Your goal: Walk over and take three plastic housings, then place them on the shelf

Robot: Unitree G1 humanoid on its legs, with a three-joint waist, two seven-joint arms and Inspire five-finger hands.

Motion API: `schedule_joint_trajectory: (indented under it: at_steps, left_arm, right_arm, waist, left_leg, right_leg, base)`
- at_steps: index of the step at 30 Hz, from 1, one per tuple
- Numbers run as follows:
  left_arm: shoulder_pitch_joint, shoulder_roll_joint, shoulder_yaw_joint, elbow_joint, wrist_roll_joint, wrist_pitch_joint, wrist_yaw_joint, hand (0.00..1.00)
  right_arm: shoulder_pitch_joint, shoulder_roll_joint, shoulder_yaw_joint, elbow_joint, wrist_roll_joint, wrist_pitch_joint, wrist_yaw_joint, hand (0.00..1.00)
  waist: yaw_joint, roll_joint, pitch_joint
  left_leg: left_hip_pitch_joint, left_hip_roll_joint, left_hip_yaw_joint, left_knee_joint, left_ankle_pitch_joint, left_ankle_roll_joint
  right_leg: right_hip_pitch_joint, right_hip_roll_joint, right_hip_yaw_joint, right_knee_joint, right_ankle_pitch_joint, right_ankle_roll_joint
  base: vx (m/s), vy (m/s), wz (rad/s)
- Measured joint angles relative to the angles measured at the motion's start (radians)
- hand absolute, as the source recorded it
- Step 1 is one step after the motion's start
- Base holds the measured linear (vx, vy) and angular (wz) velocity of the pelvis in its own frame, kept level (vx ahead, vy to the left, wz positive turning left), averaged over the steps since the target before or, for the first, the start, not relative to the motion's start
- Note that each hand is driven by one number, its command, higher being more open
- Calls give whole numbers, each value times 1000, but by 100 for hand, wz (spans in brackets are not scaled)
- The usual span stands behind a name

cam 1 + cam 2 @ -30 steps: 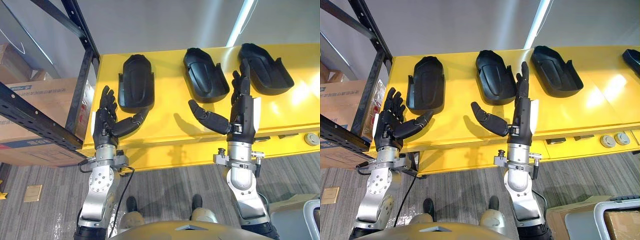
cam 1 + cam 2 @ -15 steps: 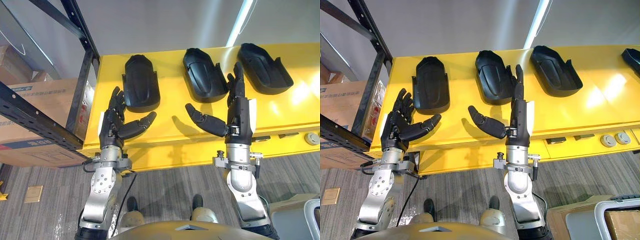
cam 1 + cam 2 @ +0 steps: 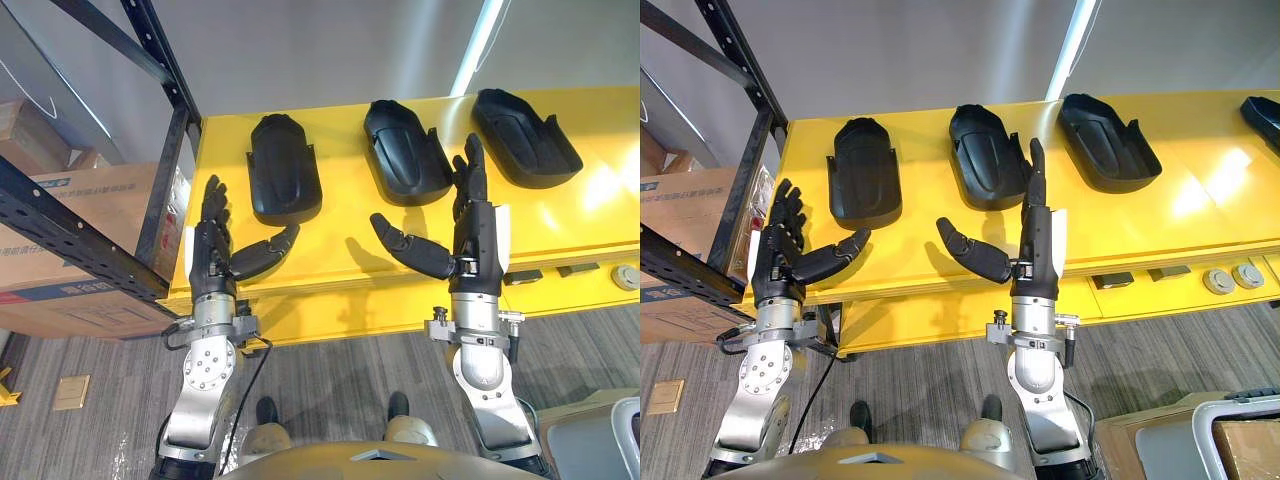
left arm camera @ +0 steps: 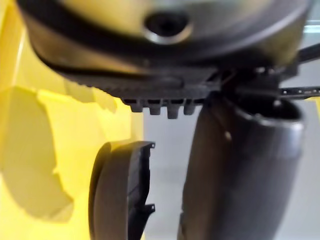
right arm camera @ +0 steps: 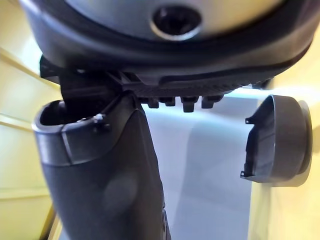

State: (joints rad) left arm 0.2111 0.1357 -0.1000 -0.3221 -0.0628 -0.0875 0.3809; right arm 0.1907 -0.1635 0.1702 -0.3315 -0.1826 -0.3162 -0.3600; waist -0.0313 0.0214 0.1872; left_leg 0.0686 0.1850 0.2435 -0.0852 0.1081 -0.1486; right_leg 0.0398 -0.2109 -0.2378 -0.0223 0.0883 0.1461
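Note:
Three black plastic housings lie in a row on the yellow table [image 3: 330, 250]: a left one [image 3: 285, 180], a middle one [image 3: 405, 152] and a right one [image 3: 525, 138]. My left hand [image 3: 210, 252] is open above the table's front edge, just short of the left housing, its thumb pointing toward it. My right hand [image 3: 472, 222] is open too, fingers straight and reaching up beside the middle housing's right edge, thumb spread to the left. Past the left thumb [image 4: 235, 170] the left housing [image 4: 120, 195] shows on edge. Beyond the right thumb [image 5: 110, 170] a housing [image 5: 280, 140] shows, untouched.
A black metal shelf rack [image 3: 160, 100] stands at the table's left end, with cardboard boxes [image 3: 90, 230] behind it. A fourth housing [image 3: 1262, 108] lies at the table's far right. Round fittings [image 3: 1225, 280] sit on the table's front face. A box [image 3: 1240, 440] stands at lower right.
My left hand swung in toward the left housing and then drew back left a little. My right hand's fingertips shifted only slightly left, staying between the middle and right housings.

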Motion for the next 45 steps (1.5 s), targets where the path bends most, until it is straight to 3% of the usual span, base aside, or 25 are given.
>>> schedule_joint_trajectory:
  at_steps: [4, 10, 13, 18, 21, 22, 24, 27, 31, 35, 39, 42, 45]
  left_arm:
    - [31, -1, 19, -41, 0, -44, 9, 100]
    - [37, -1, 9, -154, -6, -179, -73, 100]
    - [78, -2, -8, -203, -18, -237, -118, 100]
    - [119, -2, -29, -206, -55, -268, -141, 100]
    - [112, 1, -52, -206, -54, -282, -116, 100]
    - [109, 2, -59, -206, -52, -282, -107, 100]
    - [102, 7, -92, -206, -44, -281, -54, 100]
    - [85, 9, -104, -206, -44, -280, -23, 100]
    - [64, 6, -103, -206, -72, -274, -19, 100]
    - [77, -1, -102, -193, -95, -244, -24, 100]
    - [90, -1, -87, -191, -97, -248, -23, 100]
    - [113, -1, -62, -184, -143, -274, -81, 100]
    - [113, 5, -75, -150, -177, -307, -225, 100]
  right_arm:
    - [2, 0, 5, 0, -1, 0, -18, 100]
    - [17, 3, 23, 0, 3, 36, -50, 100]
    - [44, 4, 22, 0, 3, 70, -69, 100]
    - [155, 4, -17, -33, 4, 89, -83, 100]
    - [187, 1, -54, -67, 17, 87, -82, 100]
    - [187, 1, -60, -68, 31, 84, -81, 100]
    - [191, 0, -79, -67, 86, 76, -75, 100]
    - [200, -1, -92, -66, 157, 35, -50, 100]
    - [216, 3, -51, -65, 169, 10, -15, 100]
    - [214, 3, 29, -49, 196, 10, 11, 100]
    - [171, 3, 37, -10, 190, 24, -25, 100]
    - [135, 7, 12, 31, 193, 47, -100, 100]
    - [129, 28, -61, 100, 197, 57, -176, 100]
  waist:
    - [-1, 2, -3]
    - [1, 17, -17]
    - [2, 21, -37]
    - [-6, 21, -66]
    - [-28, 9, -73]
    - [-28, 8, -73]
    - [-29, 13, -75]
    - [-39, 27, -79]
    - [-39, 25, -79]
    - [-17, 24, -80]
    - [5, 23, -81]
    - [10, 24, -82]
    - [22, 24, -82]
  left_leg:
    - [11, 0, 0, 0, -1, -1]
    - [15, 1, 7, 0, -2, -1]
    - [37, 5, 60, 0, -13, -7]
    - [84, 25, 168, 2, -58, -30]
    - [82, 35, 177, 73, -132, -36]
    - [78, 34, 155, 100, -158, -34]
    - [54, 15, 28, 214, -275, -8]
    - [39, 12, -18, 289, -333, -2]
    - [41, 1, -19, 290, -339, 5]
    - [38, -3, -55, 282, -337, 10]
    - [25, -9, -95, 252, -307, 10]
    - [25, -14, -113, 218, -278, 7]
    - [25, -16, -115, 201, -266, 7]
  right_leg:
    - [13, 0, -2, 0, 0, 0]
    - [10, 1, 5, 0, 1, 0]
    - [-9, 9, 59, 0, 3, 2]
    - [-59, 47, 184, 1, 13, -4]
    - [-93, 77, 273, 2, 25, -15]
    - [-95, 84, 291, 1, 26, -17]
    - [-104, 114, 361, 2, 27, -31]
    - [-110, 131, 409, -6, 41, -20]
    - [-101, 119, 406, -17, 48, -16]
    - [-65, 105, 361, -41, 50, -13]
    - [-56, 93, 314, -51, 50, -13]
    - [-56, 88, 290, -52, 50, -14]
    - [-56, 84, 278, -52, 49, -15]
  base:
    - [0, 0, 0]
    - [-3, 4, -5]
    - [3, 12, -51]
    - [27, 0, -74]
    - [45, -9, -79]
    - [52, 10, -102]
    - [46, 42, -100]
    - [51, 78, -61]
    - [31, 68, -1]
    - [-19, 27, 28]
    - [-16, -9, 37]
    - [-15, -13, 27]
    - [-29, 6, 10]
